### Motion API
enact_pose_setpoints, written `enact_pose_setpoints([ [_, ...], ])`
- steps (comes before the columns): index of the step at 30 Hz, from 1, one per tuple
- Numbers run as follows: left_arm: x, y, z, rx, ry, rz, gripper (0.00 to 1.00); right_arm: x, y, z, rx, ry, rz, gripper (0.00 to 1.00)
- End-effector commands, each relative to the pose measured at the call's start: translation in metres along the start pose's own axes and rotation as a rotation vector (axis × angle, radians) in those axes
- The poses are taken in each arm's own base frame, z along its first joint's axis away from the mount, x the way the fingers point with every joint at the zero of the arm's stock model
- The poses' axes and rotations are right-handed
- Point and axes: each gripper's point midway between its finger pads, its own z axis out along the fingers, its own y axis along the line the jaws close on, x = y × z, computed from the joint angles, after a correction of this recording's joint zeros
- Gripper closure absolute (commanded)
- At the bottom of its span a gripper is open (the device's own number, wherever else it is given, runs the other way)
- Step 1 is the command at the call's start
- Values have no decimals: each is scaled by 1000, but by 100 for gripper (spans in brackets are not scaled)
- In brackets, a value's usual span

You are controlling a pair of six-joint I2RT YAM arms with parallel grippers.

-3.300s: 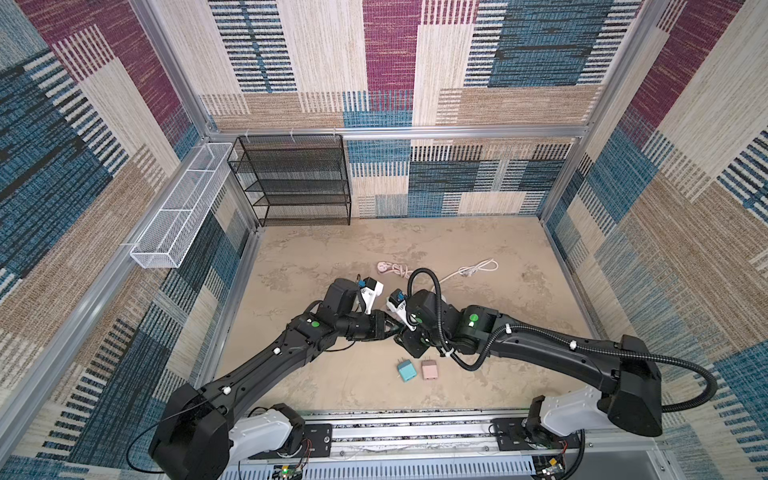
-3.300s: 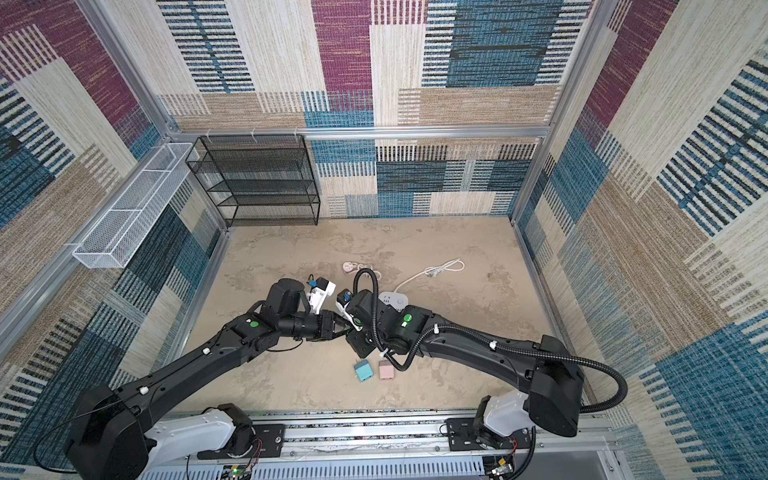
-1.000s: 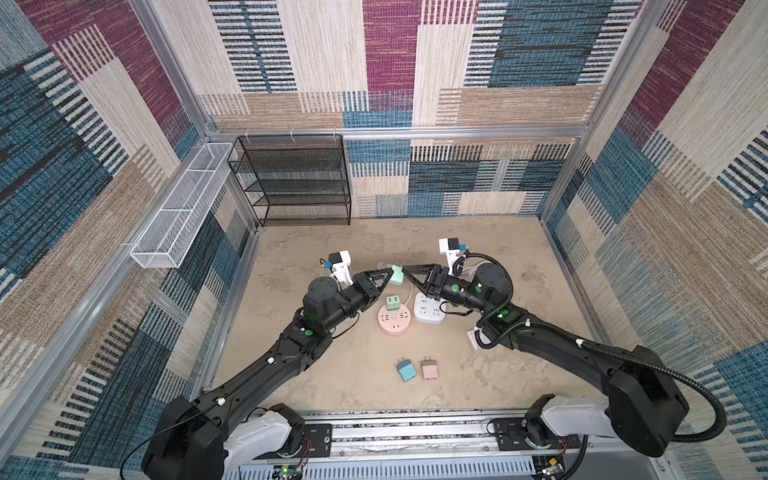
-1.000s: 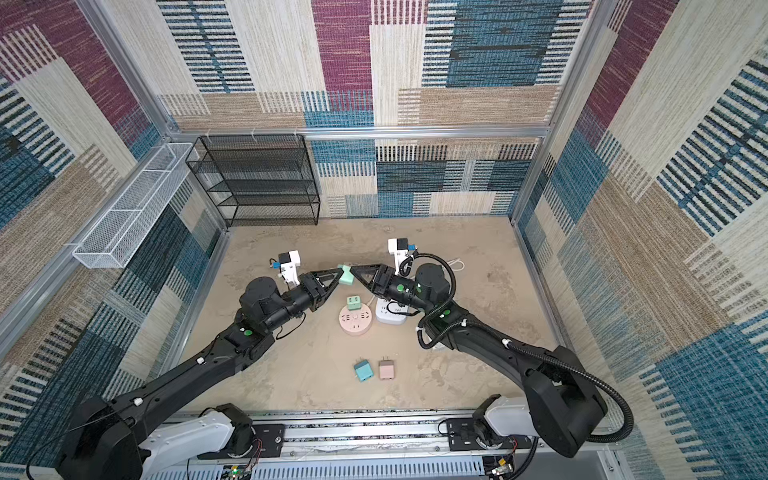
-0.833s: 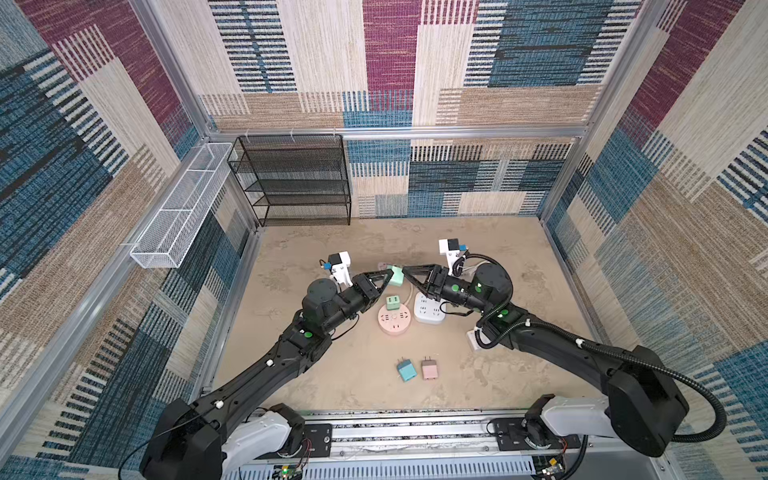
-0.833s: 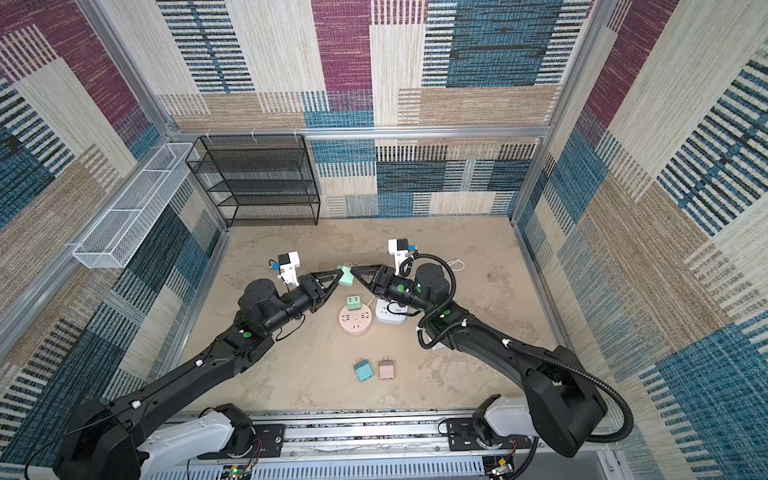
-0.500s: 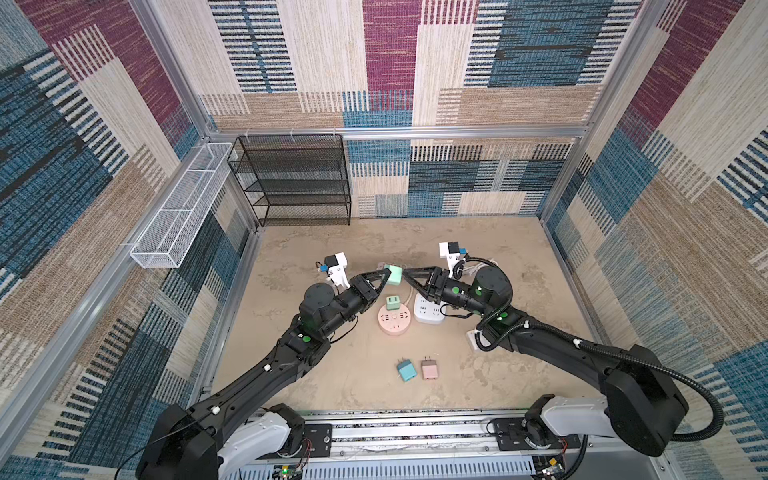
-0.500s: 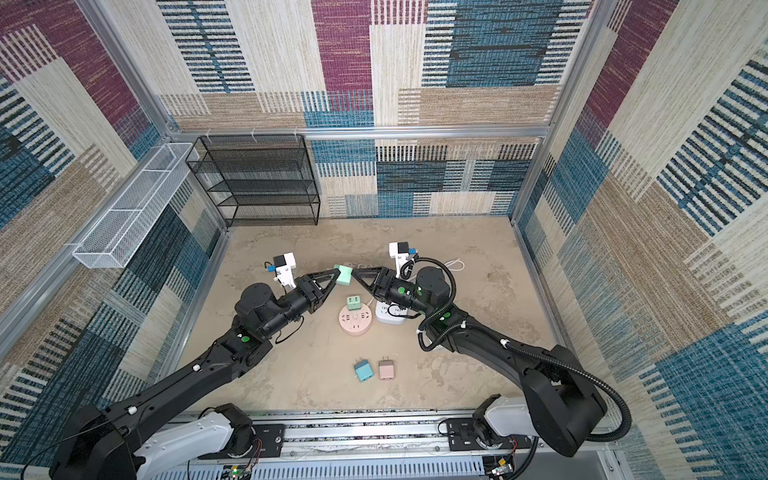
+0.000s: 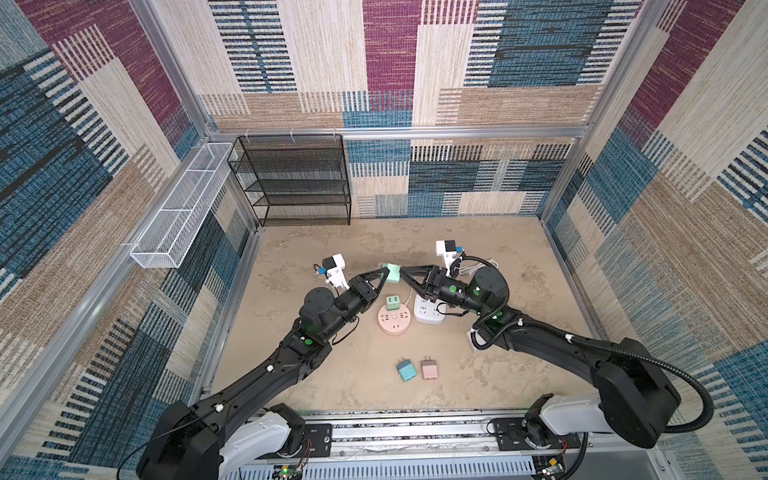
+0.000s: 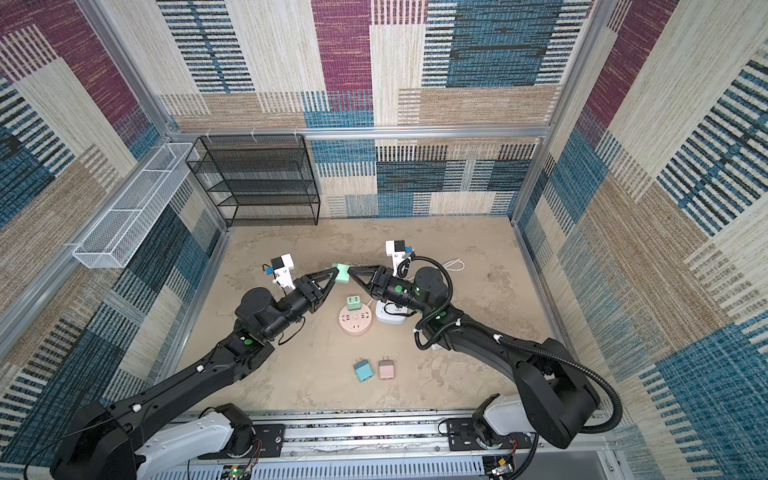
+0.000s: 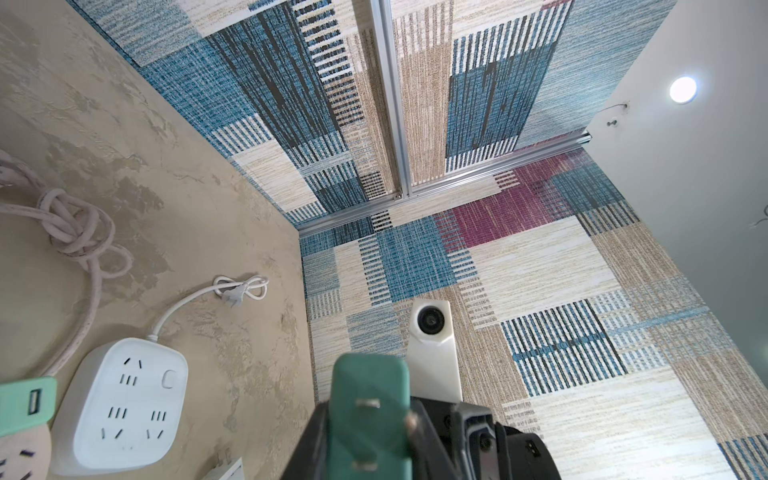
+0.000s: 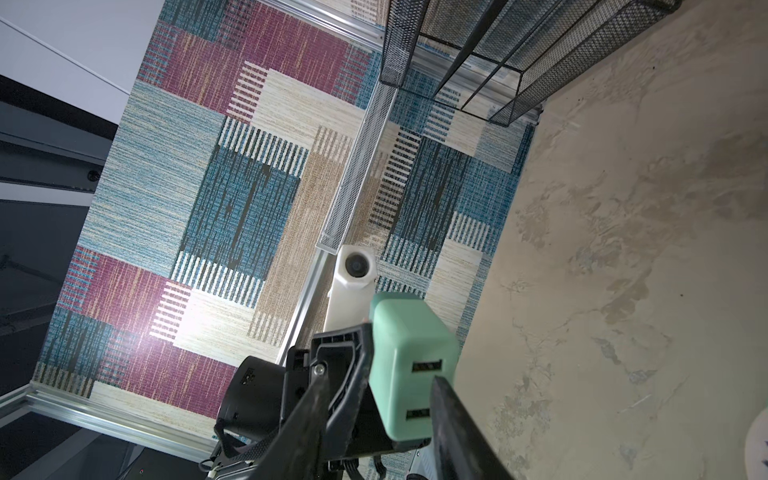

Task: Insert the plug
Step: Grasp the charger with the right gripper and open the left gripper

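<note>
A mint green plug hangs in the air over the back of the table. My left gripper is shut on it, and in the left wrist view the plug shows its two prongs between the black fingers. My right gripper meets it from the opposite side. In the right wrist view its jaws stand open around the plug: one finger lies over the face with two USB slots, and the other stands off. Below lie a pink round power strip and a white power strip.
A green adapter sits in the pink strip. A blue plug and a pink plug lie near the front. A knotted pink cord and a white cord trail behind. A black wire shelf and a white basket stand at the back left.
Three seconds ago both grippers were low beside the strips. They have since risen and met at the plug. Over the last second they drifted slightly left and the right jaws stayed open.
</note>
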Motion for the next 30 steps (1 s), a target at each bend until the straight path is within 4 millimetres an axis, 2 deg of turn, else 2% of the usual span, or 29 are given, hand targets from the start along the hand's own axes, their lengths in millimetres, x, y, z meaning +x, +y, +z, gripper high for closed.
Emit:
enact_pose_setpoints([
  [1,-5,-17,-1,59,-22,1,100,2,11,4,-43,17,-18,57],
  [16,2,-18,2,84,-5,-22,100,5,18,13,-95,49,-10,59],
  [22,4,-19,2,88,6,-18,100,2,23,13,-105,36,-23,70],
  [24,6,-19,3,88,19,-20,100,2,25,12,-111,35,-27,79],
  [26,9,-16,5,82,30,-31,100,3,24,12,-112,38,-28,97],
  [27,10,-13,5,71,33,-37,100,3,23,13,-106,37,-28,100],
  [30,10,-3,3,30,26,-36,100,2,20,13,-87,37,-42,100],
])
